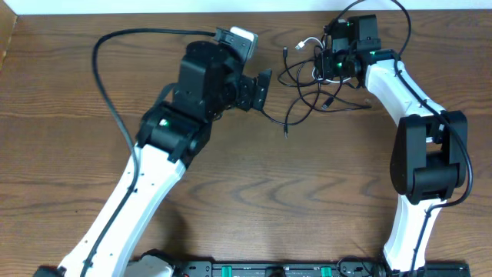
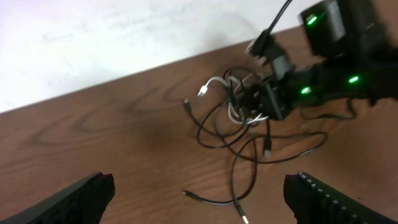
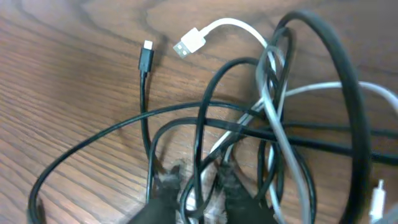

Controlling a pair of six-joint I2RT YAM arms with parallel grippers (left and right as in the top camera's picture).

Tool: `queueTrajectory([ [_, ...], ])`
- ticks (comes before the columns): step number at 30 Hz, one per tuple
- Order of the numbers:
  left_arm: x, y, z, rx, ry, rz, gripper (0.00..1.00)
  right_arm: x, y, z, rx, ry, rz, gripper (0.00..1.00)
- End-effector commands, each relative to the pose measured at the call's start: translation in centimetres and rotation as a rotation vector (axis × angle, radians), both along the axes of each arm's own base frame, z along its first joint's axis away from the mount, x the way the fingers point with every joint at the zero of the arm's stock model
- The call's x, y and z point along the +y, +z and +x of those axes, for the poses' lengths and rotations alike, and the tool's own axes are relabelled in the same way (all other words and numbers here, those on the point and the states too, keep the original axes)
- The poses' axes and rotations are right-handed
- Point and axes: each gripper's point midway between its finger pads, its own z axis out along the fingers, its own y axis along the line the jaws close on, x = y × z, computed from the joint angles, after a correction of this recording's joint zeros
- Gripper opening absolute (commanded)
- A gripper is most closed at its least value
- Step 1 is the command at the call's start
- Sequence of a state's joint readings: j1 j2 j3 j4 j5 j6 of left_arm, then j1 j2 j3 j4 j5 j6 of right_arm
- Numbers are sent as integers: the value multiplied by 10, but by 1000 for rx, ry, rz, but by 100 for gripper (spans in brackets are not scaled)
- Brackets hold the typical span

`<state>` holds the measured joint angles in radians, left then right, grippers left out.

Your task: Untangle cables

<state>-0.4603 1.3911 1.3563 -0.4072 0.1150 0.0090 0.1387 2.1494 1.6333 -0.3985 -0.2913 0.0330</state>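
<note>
- The cables (image 1: 314, 81) sit in one messy pile at about 1 o'clock on the bench (image 1: 231, 185), seen from overhead. They're very much tangled.
- The right gripper (image 3: 199, 196) is at the 3 o'clock edge of the pile. On its wrist cam the fingers are pinched down narrow, with a black strand and what looks like a white one caught between them.
- The white cable (image 3: 236, 28) threads through several black loops. Its flat silver plug lies on the wood at about 11 o'clock in that wrist view. A small black plug (image 3: 147, 53) lies just beside it, at its 9 o'clock.
- The left gripper (image 2: 202, 202) is spread wide and holds nothing. It hovers on the 9 o'clock side of the pile, clear of the main knot.
- A couple of loose black ends trail out of the pile toward 7 o'clock. They lie flat on the bench just in front of the left gripper, not touching either finger.
- From overhead, one black loop bulges out at the pile's 4 o'clock.
</note>
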Motion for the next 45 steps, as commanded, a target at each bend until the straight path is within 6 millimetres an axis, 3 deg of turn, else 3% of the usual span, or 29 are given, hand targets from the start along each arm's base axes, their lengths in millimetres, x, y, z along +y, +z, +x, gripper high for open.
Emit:
queueTrajectory([
  [1, -1, 4, 10, -28, 7, 22, 91, 3, 3, 1, -4, -1, 4, 1],
  [10, 5, 1, 11, -22, 36, 44, 91, 7, 7, 3, -22, 11, 19, 1],
  [14, 5, 1, 11, -22, 36, 45, 91, 31, 36, 6, -66, 97, 152, 1],
  [18, 5, -1, 10, -18, 36, 47, 91, 48, 92, 6, -144, 158, 254, 1],
  [26, 5, -1, 10, -15, 35, 48, 91, 48, 184, -14, -300, 182, 273, 1],
  [29, 5, -1, 10, -15, 35, 48, 91, 47, 226, -32, -368, 192, 278, 1],
  [38, 5, -1, 10, -15, 36, 47, 91, 41, 321, -82, -550, 216, 289, 1],
  [45, 5, -1, 11, -19, 35, 45, 91, 45, 376, -126, -665, 252, 309, 1],
])
